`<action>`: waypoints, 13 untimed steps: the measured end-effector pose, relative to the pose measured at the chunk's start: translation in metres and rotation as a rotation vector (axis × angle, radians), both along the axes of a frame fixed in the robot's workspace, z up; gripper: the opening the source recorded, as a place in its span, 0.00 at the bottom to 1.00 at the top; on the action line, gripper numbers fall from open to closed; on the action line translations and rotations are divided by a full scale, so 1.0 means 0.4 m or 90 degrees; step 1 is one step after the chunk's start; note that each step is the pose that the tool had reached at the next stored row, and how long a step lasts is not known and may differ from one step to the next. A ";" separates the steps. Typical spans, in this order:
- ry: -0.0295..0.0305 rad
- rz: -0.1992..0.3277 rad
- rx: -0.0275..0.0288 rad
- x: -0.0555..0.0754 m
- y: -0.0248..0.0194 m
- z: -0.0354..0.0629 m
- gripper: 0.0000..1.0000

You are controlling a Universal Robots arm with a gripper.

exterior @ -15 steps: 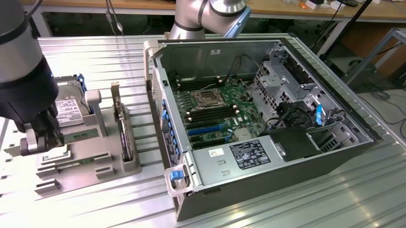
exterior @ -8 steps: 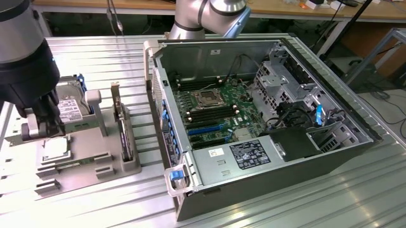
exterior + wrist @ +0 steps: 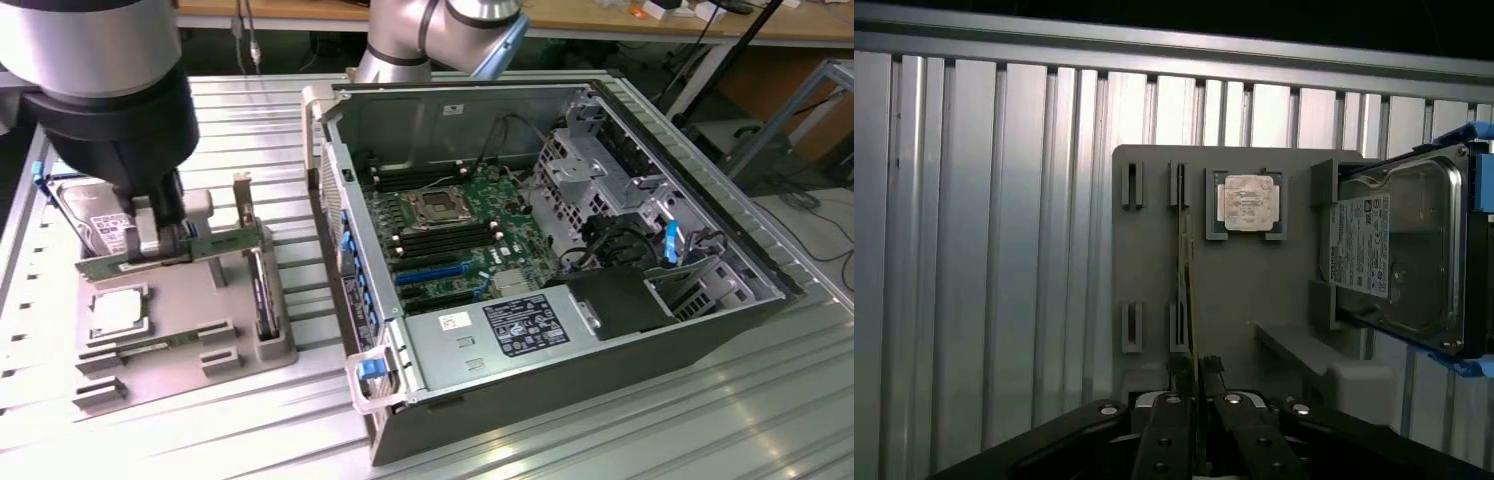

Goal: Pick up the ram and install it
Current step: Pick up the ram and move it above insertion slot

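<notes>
- The gripper [image 3: 1197,388] is hanging over the gray holder tray [image 3: 1254,290] at the exterior view's left, well apart from the open computer case [image 3: 454,120].
- Its jaws are standing narrow and are pinching the ram stick [image 3: 1190,290], which is sitting on edge between them and running out along the tray.
- The processor chip [image 3: 1246,203] is lying on the tray near the stick's far end, and the hard drive [image 3: 1394,250] is lying beyond the chip.
- The stick is hanging clear of its tray slots.
- By my reading, the picking-up is under way: the grasp is looking made, and the stick is already lifted clear of the tray.
- The installing is not yet begun: the long dark memory slots [image 3: 438,240] on the motherboard [image 3: 514,238] are looking empty.
</notes>
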State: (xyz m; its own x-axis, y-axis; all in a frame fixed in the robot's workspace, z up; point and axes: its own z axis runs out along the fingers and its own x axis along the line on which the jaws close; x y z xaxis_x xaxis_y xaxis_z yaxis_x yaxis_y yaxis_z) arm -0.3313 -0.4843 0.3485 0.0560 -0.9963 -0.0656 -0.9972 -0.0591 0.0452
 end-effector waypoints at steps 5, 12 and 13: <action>-0.0001 0.000 0.0000 0.056 0.005 0.019 0.15; 0.0003 0.000 0.0004 0.171 0.014 0.069 0.15; 0.0008 0.000 0.0032 0.209 0.015 0.074 0.15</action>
State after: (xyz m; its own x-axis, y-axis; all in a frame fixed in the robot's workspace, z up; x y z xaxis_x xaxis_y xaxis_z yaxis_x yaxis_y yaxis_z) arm -0.2475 -0.4784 0.3781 0.0561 -0.9959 -0.0707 -0.9972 -0.0594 0.0462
